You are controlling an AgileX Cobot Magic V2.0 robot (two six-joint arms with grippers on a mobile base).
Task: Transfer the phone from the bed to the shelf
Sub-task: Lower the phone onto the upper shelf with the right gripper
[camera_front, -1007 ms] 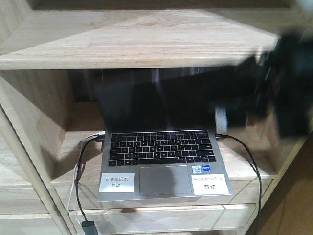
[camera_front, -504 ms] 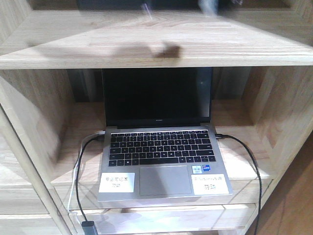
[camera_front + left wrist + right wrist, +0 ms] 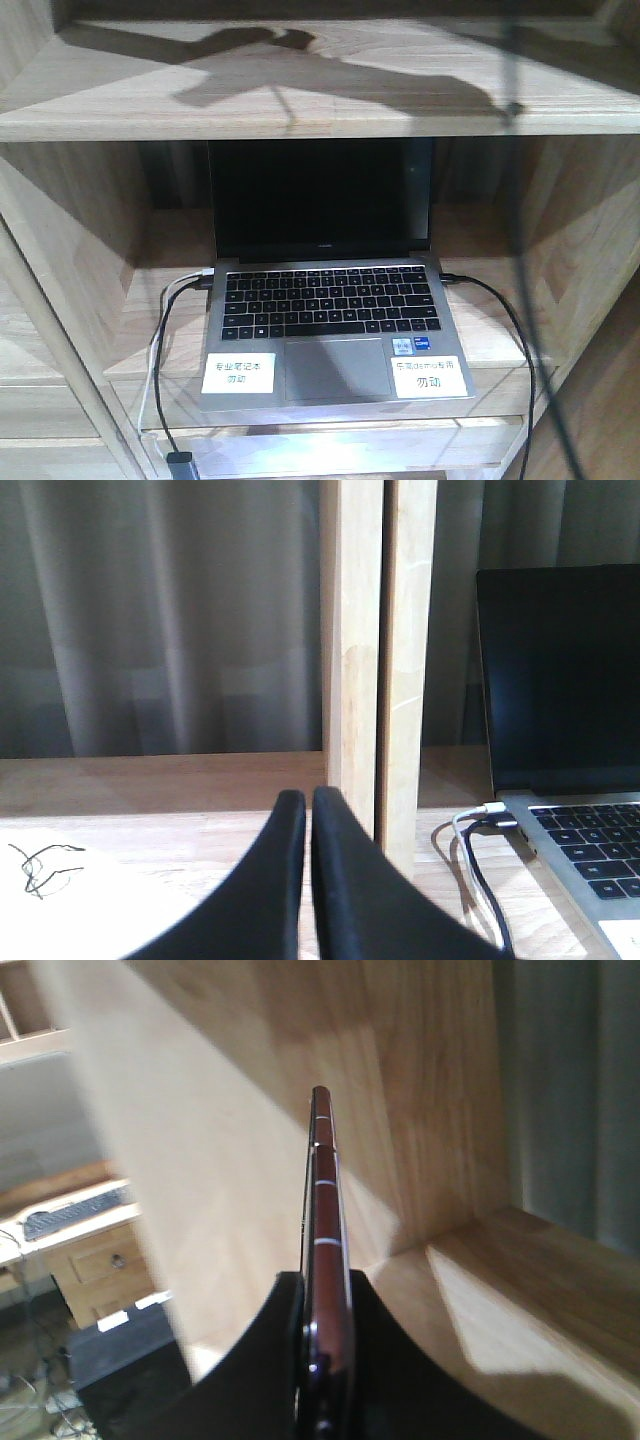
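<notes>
The phone (image 3: pixel 325 1220) shows edge-on in the right wrist view, a thin reddish metallic rim with white bands. My right gripper (image 3: pixel 325 1280) is shut on it, one black finger on each flat face. The phone is held upright inside a compartment of the pale wooden shelf (image 3: pixel 480 1300), above its board and near a side wall. My left gripper (image 3: pixel 308 796) is shut on nothing, low over a shelf board beside a wooden upright (image 3: pixel 350 630). In the front view the shelf (image 3: pixel 300 100) carries arm shadows on its upper board; neither gripper shows there. The bed is out of view.
An open grey laptop (image 3: pixel 330 330) sits in the middle compartment, also seen at the right (image 3: pixel 560 680) of the left wrist view. Cables (image 3: pixel 160 340) plug into both its sides. A thin dark cable (image 3: pixel 515 150) hangs at the right. White paper (image 3: pixel 80 900) lies left of my left gripper.
The dark blurred arm that crossed the laptop's right side rose to the top edge and has left the front view. Only its shadow and a hanging cable show now.
</notes>
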